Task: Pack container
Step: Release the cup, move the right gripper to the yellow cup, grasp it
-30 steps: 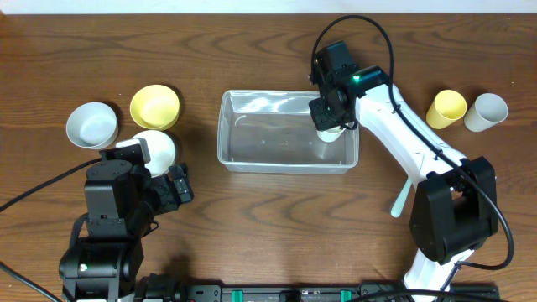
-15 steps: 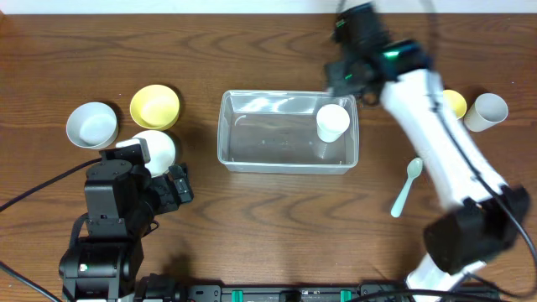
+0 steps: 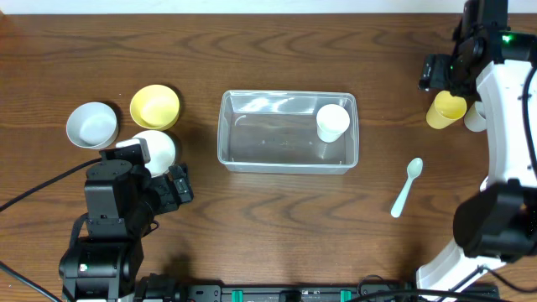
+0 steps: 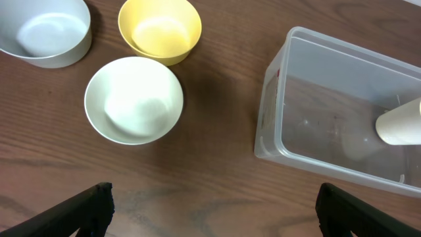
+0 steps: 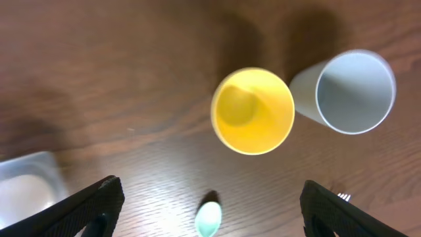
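The container (image 3: 268, 144) sits in the middle of the table (image 3: 252, 50), its long side running across the overhead view. A white cup (image 3: 332, 122) is inside it, close to the far right corner. Whether it is upright or leaning I cannot tell. That spot leaves most of the floor bare for whatever else is to go in.

The right gripper (image 5: 210, 191) hangs over the yellow cup (image 5: 253, 110), which touches or all but touches the grey cup (image 5: 352, 92) beside it. Its fingers are spread wide with nothing between them (below them the wrist view shows wood, the two cups, the tip of the spoon (image 5: 209, 218) and a corner of the container). Wide jaws above an open cup look like the set-up for a grasp, and with its neighbour so close, the grey cup may get nudged.

The left gripper (image 4: 214, 197) is also fully spread and empty, held up near its own base. The white bowl (image 4: 134, 100) lies just ahead of it, with the yellow bowl (image 4: 160, 29) and grey bowl (image 4: 45, 31) beyond — a handy place from which to take a bowl when its turn comes.
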{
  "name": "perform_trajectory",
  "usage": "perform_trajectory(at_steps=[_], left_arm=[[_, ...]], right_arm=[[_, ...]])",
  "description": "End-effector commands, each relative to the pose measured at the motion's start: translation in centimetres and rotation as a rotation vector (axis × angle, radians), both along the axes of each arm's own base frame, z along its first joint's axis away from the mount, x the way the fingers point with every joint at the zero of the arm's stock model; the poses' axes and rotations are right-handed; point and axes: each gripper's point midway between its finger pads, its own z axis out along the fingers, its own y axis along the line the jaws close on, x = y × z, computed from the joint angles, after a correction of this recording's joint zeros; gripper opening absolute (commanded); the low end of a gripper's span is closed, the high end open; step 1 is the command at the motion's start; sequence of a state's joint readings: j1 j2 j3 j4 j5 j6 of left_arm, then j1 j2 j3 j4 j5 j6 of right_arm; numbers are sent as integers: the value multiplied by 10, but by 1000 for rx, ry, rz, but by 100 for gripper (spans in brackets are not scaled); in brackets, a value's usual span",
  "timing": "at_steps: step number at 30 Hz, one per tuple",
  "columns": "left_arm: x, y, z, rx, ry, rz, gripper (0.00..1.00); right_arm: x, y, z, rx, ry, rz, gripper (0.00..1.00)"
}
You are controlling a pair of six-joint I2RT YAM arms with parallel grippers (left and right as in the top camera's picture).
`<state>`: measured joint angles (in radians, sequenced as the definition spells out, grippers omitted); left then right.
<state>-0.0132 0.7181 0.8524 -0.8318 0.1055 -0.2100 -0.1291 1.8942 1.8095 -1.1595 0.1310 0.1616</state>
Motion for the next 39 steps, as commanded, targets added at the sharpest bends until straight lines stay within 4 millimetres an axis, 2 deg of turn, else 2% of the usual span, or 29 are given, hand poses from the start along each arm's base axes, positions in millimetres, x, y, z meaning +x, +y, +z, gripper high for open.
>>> perform_trajectory(at_steps=[1,4,12,17,21,27,30,35,39], left_arm=[[2,0,9,-9,-19,4,98],[2,0,9,-9,-19,5,98],[2,0,9,-9,-19,4,98],[2,0,9,-9,-19,5,98],[2,0,9,-9,-19,4,98],[2,0,9,-9,-19,4,98],[2,0,9,-9,-19,4,98],[2,0,9,-9,-19,4,98],[2,0,9,-9,-19,4,98]], right_arm=[[-2,-11,-26,5,74,18,87],[-2,-16,-46,13,123,14,86],[-1,-7,-91,77,217,45,83],[1,-7,-112,80,256,62,83],[4,-8,-117,79,253,67,80],[8,-9,-117,76,238,66,62],[7,-9,-117,76,241,66,49],[7,-9,-117,76,241,66,34],[6,-9,-117,77,244,66,27]])
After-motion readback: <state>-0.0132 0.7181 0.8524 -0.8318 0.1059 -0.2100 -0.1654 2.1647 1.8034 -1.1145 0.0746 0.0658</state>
